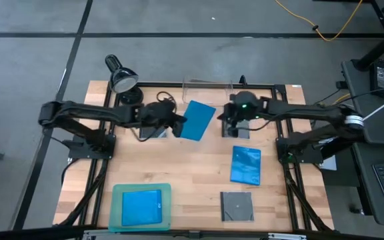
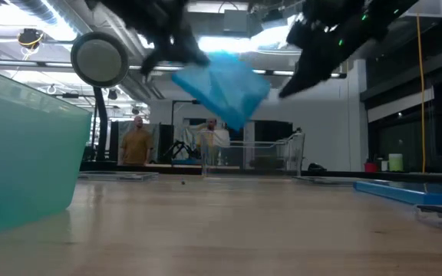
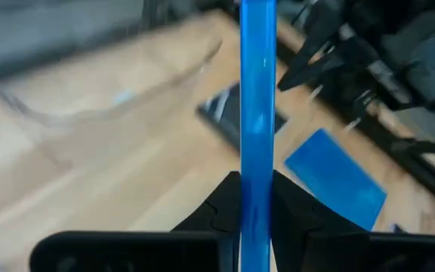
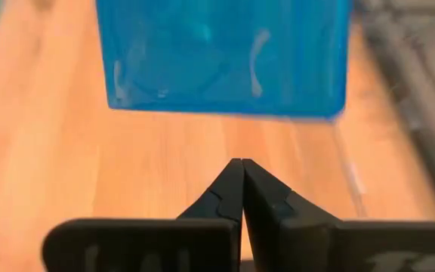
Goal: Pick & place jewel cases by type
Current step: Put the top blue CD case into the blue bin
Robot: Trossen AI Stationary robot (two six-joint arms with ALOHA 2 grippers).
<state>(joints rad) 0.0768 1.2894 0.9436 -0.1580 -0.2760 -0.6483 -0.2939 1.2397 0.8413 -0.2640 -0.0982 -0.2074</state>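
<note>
Gripping bright blue rectangular plastic jewel case (image 1: 197,120) by edge, left gripper (image 1: 177,125) holds it tilted above table, near clear plastic bin (image 1: 207,88). Right gripper (image 4: 242,175) fingers together, empty, just beside case.

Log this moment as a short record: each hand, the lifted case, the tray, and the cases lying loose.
left hand: shut on the edge of a blue case, held above the table
right hand: shut, empty, beside that case
teal tray: holds one blue case
loose on table: another blue case, dark grey cases
clear bin: far edge
</note>
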